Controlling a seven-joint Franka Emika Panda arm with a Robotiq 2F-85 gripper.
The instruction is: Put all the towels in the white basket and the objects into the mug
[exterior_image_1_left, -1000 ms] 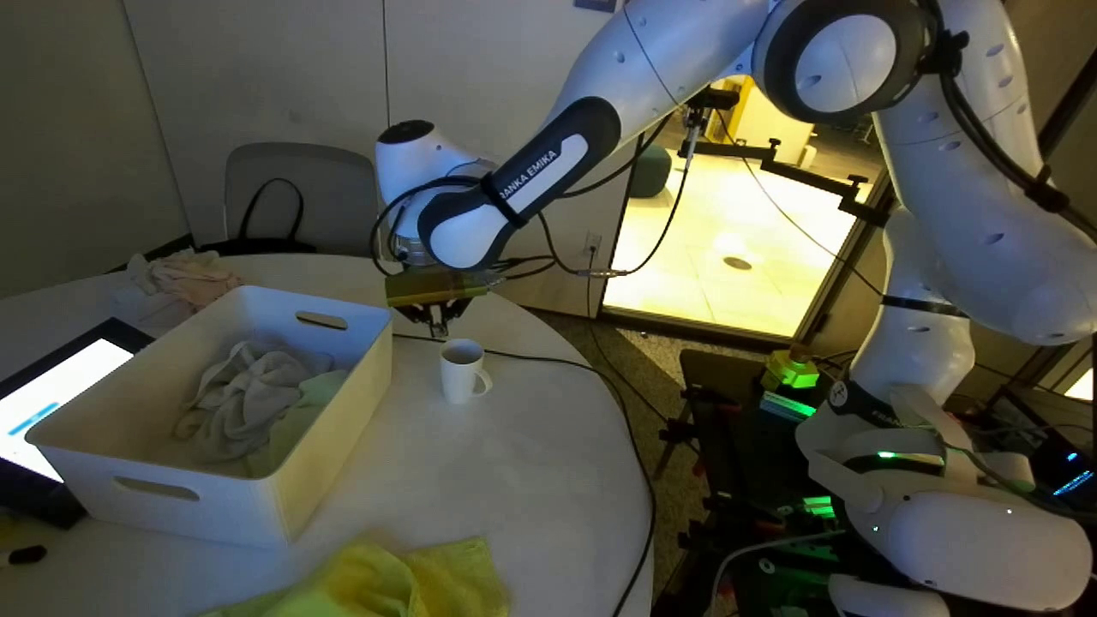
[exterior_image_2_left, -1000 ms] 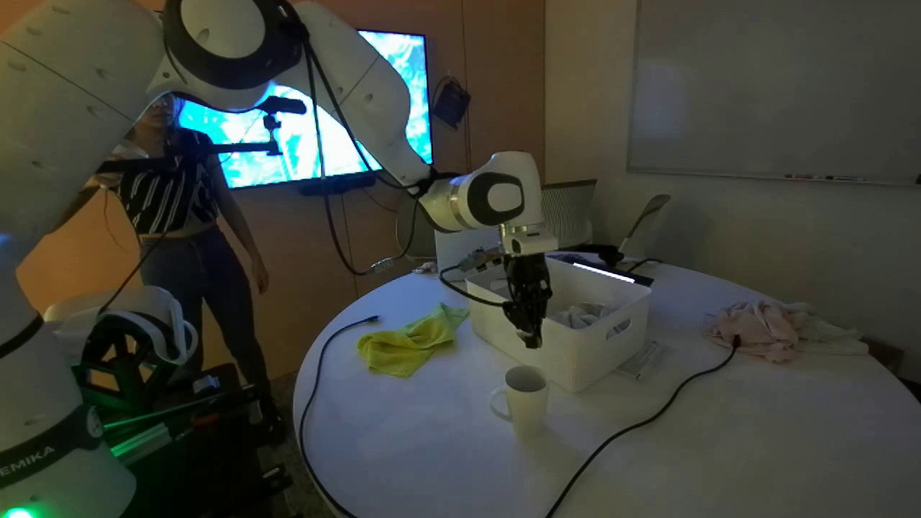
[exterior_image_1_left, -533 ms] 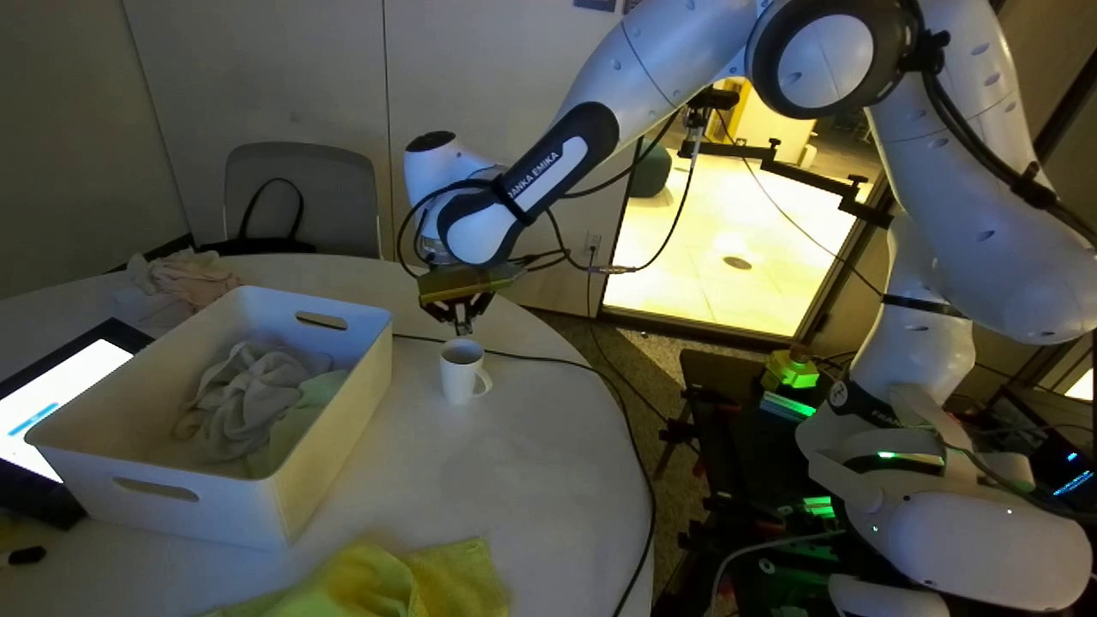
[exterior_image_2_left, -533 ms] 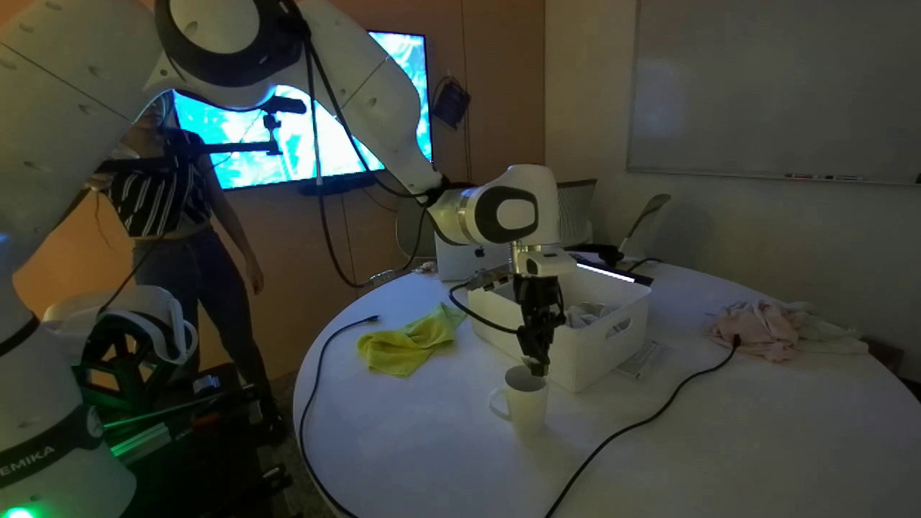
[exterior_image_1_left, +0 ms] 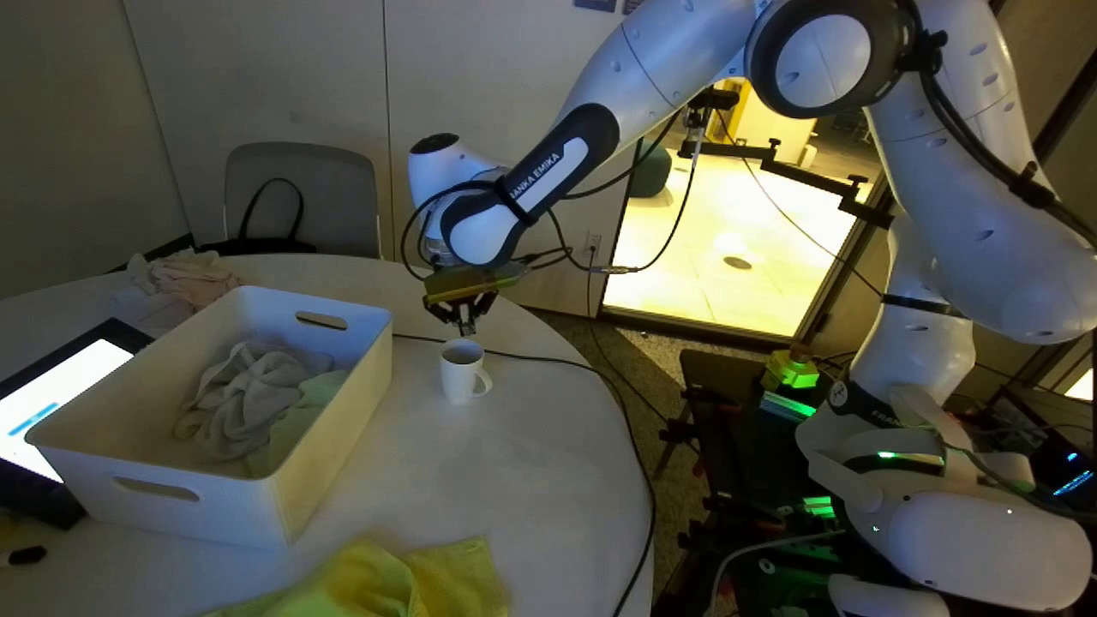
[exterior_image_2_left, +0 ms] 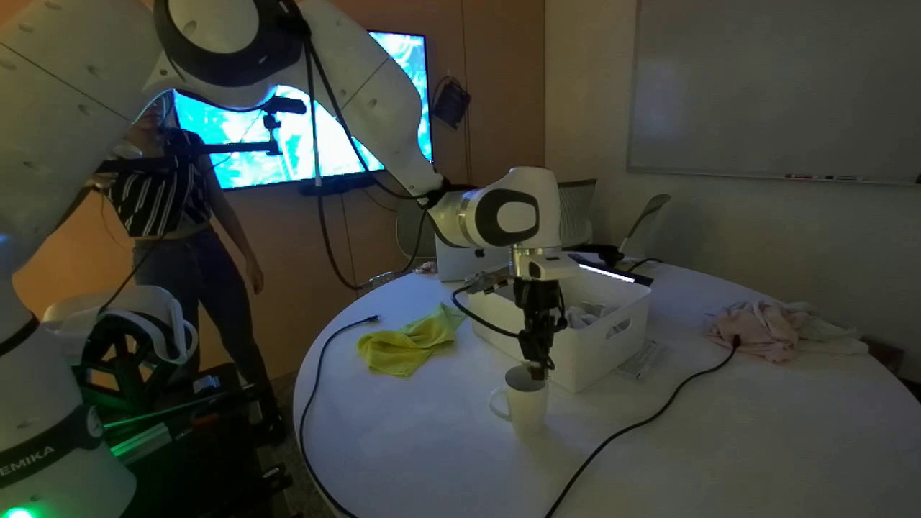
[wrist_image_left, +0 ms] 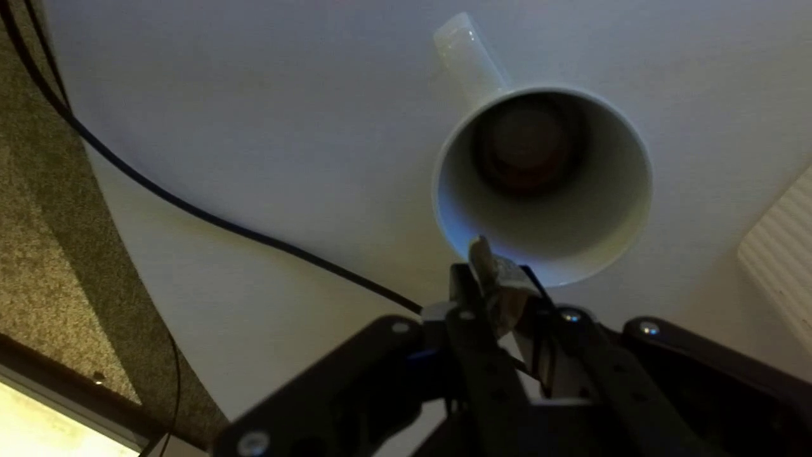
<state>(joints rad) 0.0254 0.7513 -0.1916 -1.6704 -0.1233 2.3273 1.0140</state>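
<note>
The white mug (exterior_image_1_left: 458,387) (exterior_image_2_left: 527,411) stands upright on the table, its handle to one side. In the wrist view I look down into the mug (wrist_image_left: 571,219); its bottom is dark and reddish, contents unclear. My gripper (wrist_image_left: 498,279) is shut on a small brown and silvery object (wrist_image_left: 509,273), which overlaps the mug's near rim in that view. Both exterior views put the gripper (exterior_image_1_left: 466,327) (exterior_image_2_left: 540,370) right above the mug. The white basket (exterior_image_1_left: 321,454) holds an off-white towel (exterior_image_1_left: 248,396) and a pale green towel (exterior_image_1_left: 302,413). On the table lies a yellow towel (exterior_image_2_left: 410,347).
A bundle of pink and whitish cloth (exterior_image_1_left: 184,278) lies behind the basket. A tablet with a lit screen (exterior_image_1_left: 51,411) sits beside the basket. Black cables (exterior_image_2_left: 647,417) cross the table near the mug. A laptop (exterior_image_2_left: 460,260) stands behind the basket.
My gripper has moved away from beside the basket and down to the mug's rim, still gripping the small object. In the last half second it has barely shifted. Mug, basket and towels stayed put.
</note>
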